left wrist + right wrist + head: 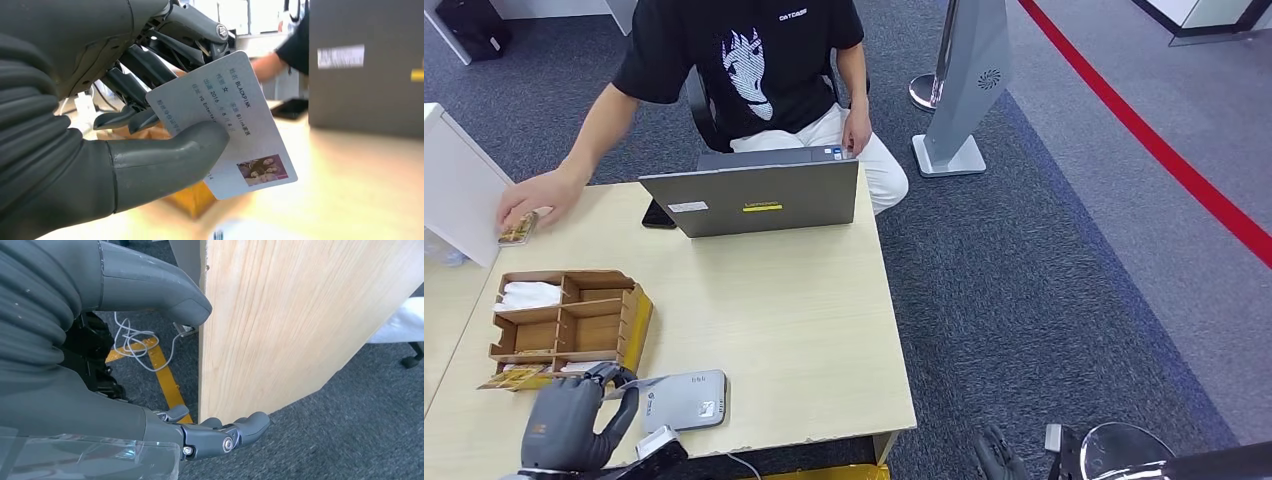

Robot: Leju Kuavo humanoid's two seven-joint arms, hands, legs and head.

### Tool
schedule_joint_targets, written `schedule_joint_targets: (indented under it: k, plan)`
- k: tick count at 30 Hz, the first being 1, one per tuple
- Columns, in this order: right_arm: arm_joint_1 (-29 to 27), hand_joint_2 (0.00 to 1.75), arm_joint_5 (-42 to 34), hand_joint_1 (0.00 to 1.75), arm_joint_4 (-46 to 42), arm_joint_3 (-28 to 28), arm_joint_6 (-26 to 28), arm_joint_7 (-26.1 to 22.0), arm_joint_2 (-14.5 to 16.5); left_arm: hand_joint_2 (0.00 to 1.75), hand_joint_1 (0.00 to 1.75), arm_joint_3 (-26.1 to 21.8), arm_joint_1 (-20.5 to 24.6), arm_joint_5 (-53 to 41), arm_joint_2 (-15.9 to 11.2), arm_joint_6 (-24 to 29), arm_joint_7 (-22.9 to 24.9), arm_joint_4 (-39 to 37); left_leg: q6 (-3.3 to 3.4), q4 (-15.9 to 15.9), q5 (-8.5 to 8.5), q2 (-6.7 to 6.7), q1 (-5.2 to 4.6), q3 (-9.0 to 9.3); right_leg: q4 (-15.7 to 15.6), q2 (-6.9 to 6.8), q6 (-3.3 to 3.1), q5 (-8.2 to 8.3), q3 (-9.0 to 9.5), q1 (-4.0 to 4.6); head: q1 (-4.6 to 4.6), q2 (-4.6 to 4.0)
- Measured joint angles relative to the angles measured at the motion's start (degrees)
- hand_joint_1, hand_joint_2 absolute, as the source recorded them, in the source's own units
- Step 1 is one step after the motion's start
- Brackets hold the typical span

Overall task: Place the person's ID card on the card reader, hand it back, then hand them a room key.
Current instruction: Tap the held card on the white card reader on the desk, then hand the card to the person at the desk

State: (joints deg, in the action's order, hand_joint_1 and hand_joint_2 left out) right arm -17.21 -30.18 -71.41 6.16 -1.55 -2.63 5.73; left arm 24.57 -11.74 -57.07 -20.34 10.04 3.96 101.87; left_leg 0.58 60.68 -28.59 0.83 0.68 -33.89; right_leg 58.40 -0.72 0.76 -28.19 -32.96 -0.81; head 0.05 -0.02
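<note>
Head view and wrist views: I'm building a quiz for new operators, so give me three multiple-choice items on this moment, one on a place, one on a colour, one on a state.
1. Where is the card reader?
A. near table edge, beside the wooden organizer
B. on the laptop
C. on the floor

2. What colour is the person's shirt?
A. white
B. black
C. red

3. What is the left robot hand doing?
A. resting open
B. pressing the laptop
C. holding the ID card

Answers: 1 A, the reader lies by the organizer at the near edge; 2 B, the shirt is black with a white print; 3 C, the thumb and fingers pinch the card.
</note>
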Motion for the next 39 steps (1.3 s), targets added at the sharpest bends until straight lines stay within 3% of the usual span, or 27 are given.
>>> schedule_joint_targets:
  k: [18,28,34,39]
  plan:
    - [1.08,1.75,-1.38,0.00,1.91,-0.78,-0.15,-1.61,0.00,1.75,1.75,5.45,2.82,-2.23,0.32,1.05,0.85,-6.48,0.00,0.00,0.00,-0.01,0.01,0.00,0.01,-0.01,0.00,0.00,-0.01,0.00,-0.01,0.00]
    - [0.66,1.75,-1.11,0.00,2.08,-0.92,0.13,-2.21,0.00,1.75,1.75,1.65,7.94,-6.87,0.35,1.33,-1.11,0.71,-0.02,0.00,0.02,-0.04,0.01,0.01,0.02,-0.03,-0.03,0.03,0.01,0.01,-0.04,0.00]
    - [0.67,1.75,-1.10,0.00,2.39,-1.27,-0.24,-2.25,-0.02,1.75,1.75,-1.13,13.81,-7.39,-1.57,-0.89,-0.32,3.50,-0.07,0.00,0.06,-0.03,0.03,0.02,0.07,-0.02,-0.06,0.05,0.01,0.03,-0.04,0.00]
    - [0.73,1.75,-1.09,0.00,2.97,-1.68,-0.46,-2.76,-0.09,1.75,1.75,-2.47,15.79,-7.79,-2.76,-1.08,-0.04,3.94,-0.08,0.00,0.07,-0.03,0.03,0.02,0.08,-0.02,-0.07,0.05,0.00,0.03,-0.08,0.00]
